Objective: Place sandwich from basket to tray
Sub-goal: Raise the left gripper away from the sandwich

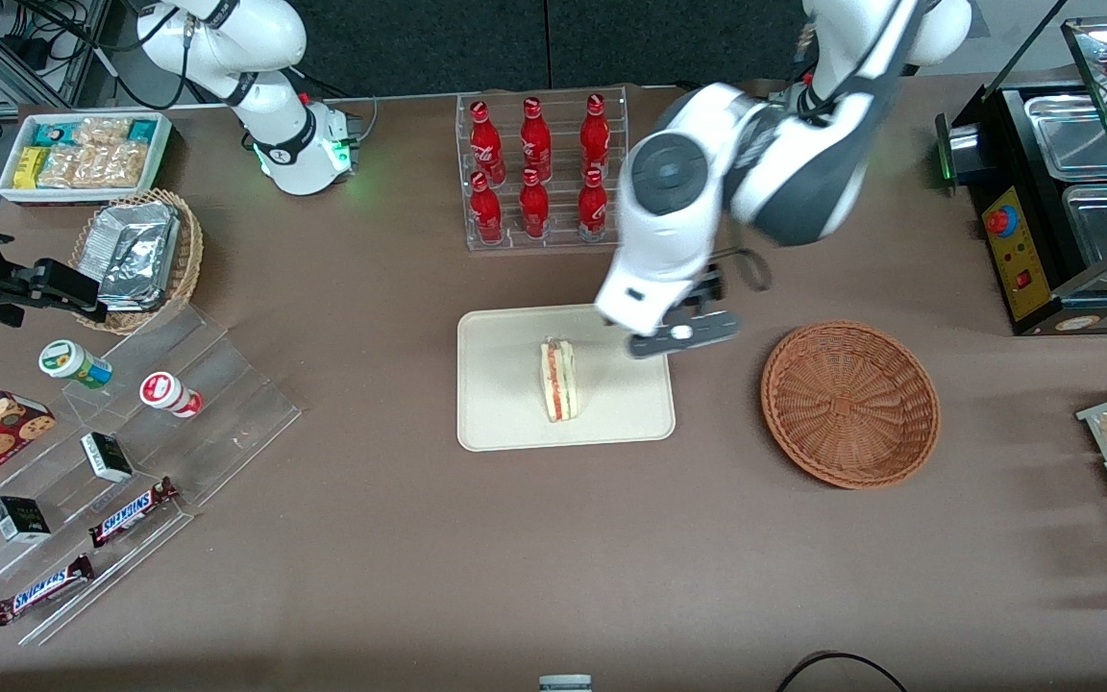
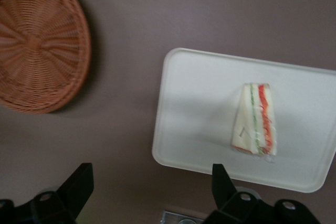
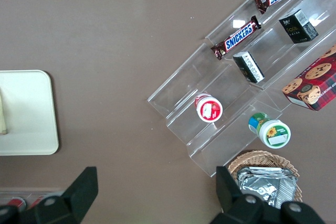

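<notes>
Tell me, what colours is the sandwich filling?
Red and green in the sandwich, clearest from the left wrist; gripper open above.

A brown tabletop point(image 1: 400, 538) fills nearly the whole scene, matte and evenly lit, with soft shadows under whatever stands on it. Along its edge farthest from the front camera runs a dark wall panel point(image 1: 534, 43). At the parked arm's corner, black cables point(image 1: 44, 48) hang by a metal frame over a grey floor.
</notes>
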Tool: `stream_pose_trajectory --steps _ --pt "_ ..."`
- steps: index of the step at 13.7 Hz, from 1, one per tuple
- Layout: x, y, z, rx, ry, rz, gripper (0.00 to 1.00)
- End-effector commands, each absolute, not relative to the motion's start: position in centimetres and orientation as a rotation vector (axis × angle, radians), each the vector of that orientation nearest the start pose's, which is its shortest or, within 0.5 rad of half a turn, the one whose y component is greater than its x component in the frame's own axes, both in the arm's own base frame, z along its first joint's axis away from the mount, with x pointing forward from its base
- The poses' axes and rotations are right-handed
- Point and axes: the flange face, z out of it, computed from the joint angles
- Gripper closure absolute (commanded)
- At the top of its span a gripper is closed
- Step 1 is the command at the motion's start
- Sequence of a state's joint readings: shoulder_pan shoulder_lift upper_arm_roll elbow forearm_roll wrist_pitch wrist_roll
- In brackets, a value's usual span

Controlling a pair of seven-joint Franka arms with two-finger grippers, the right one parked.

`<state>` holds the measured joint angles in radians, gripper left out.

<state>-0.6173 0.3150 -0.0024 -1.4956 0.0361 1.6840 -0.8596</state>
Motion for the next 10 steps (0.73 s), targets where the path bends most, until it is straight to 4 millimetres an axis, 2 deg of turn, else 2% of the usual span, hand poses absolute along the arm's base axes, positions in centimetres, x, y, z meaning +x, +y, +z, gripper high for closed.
stream_pose_trajectory --steps 1,3,6,9,10 --pt "54.3 -30.6 50.9 -2.998 -0.488 0.102 0.01" --pt "55.7 -25.8 52.5 -3.006 -0.476 0.115 0.01" --pt "56.4 -19.2 55.1 -3.028 -0.371 0.156 0.01" --pt "56.1 -11.3 58.2 -3.085 -0.089 0.204 0.01" --pt "55.6 -9.8 59.0 -3.090 -0.002 0.224 0.01"
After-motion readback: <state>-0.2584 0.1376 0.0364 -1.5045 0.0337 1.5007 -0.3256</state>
